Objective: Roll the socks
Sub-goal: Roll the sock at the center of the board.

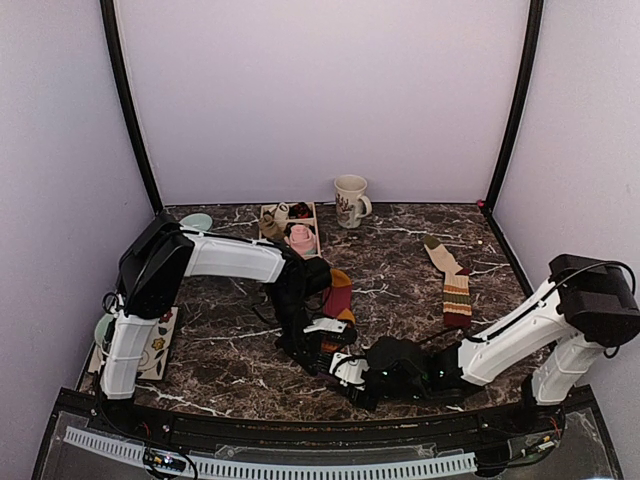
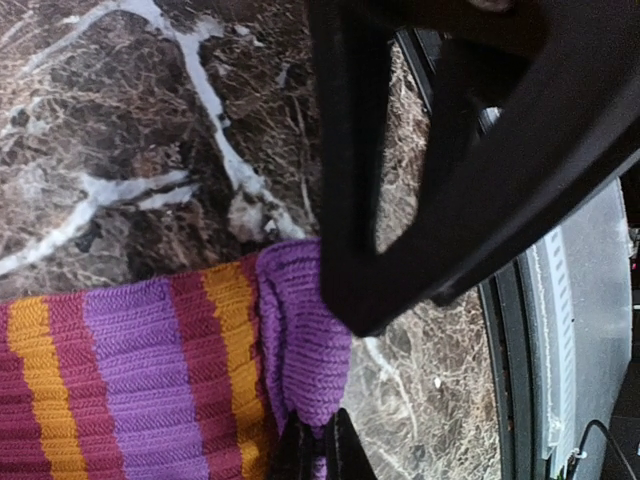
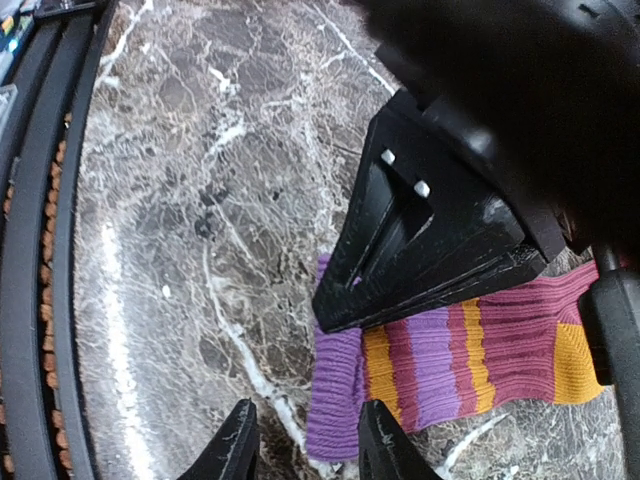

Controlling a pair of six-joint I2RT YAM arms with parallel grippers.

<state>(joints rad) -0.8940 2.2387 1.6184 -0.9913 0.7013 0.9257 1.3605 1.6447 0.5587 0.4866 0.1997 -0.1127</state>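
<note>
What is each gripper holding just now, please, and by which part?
The left gripper pinches the striped sock by its purple cuff. The right gripper hovers open at the same cuff, gripping nothing.

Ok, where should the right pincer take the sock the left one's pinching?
The purple cuff, beside where the left pincer pinches it. Come in low from the near-edge side: the sock lies flat with its cuff end toward the open right pincer, so that probably catches its edge.
</note>
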